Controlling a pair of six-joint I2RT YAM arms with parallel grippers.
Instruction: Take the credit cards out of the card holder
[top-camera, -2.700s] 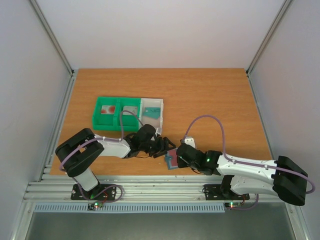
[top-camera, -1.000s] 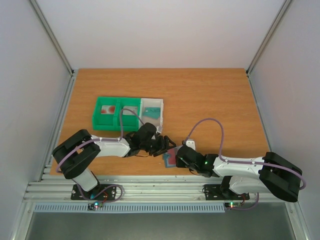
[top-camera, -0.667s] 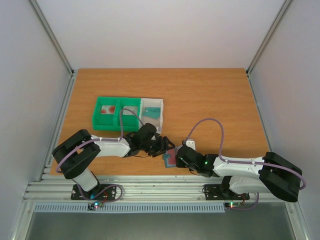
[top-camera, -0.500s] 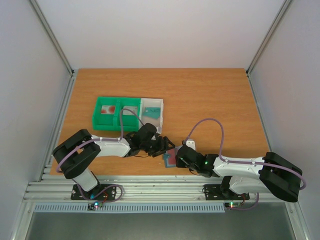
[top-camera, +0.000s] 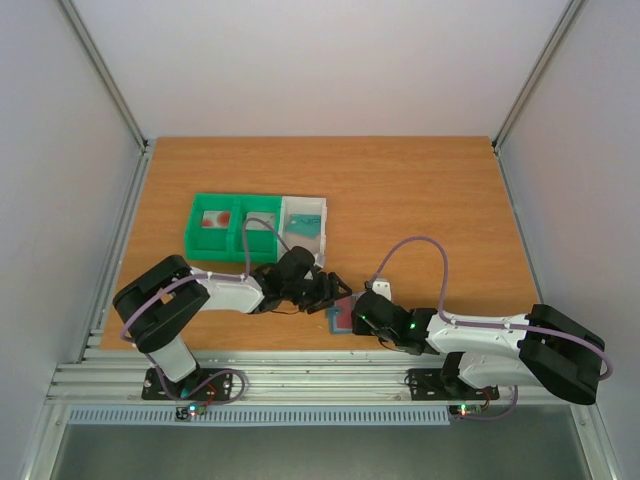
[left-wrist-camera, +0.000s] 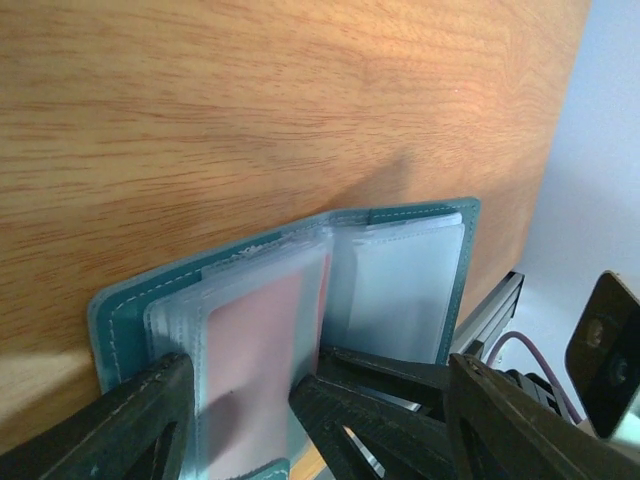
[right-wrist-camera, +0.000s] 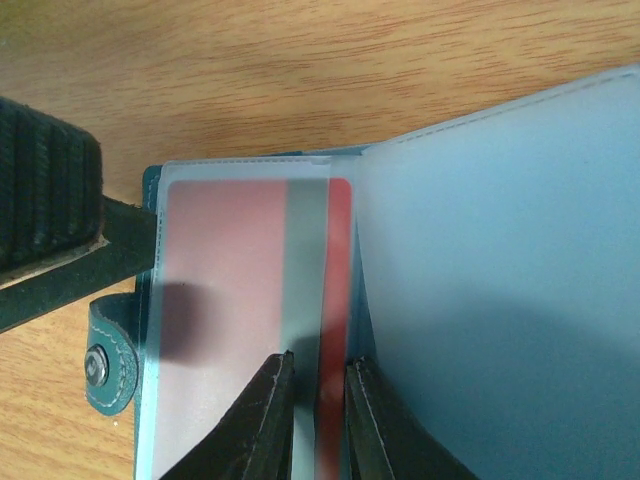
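Observation:
The card holder (top-camera: 341, 321) lies open near the table's front edge, a teal cover with clear sleeves (left-wrist-camera: 400, 270) (right-wrist-camera: 500, 250). A red credit card (right-wrist-camera: 230, 270) (left-wrist-camera: 260, 340) sits in its left sleeve. My right gripper (right-wrist-camera: 318, 375) (top-camera: 353, 316) is almost closed on that card's red edge and the sleeve. My left gripper (left-wrist-camera: 315, 385) (top-camera: 322, 290) stands open over the holder. One of its fingers (right-wrist-camera: 40, 190) rests at the holder's left edge.
At the back left stand a green tray (top-camera: 232, 238) holding a pale card with a red mark (top-camera: 215, 219) and a white tray (top-camera: 303, 206) holding a teal card (top-camera: 305, 227). The table's front edge and metal rail (top-camera: 300, 375) lie just in front of the holder.
In the last second only the left arm visibly moves, slightly to the right. Before that, the right arm folded its elbow inward while its gripper stayed at the holder.

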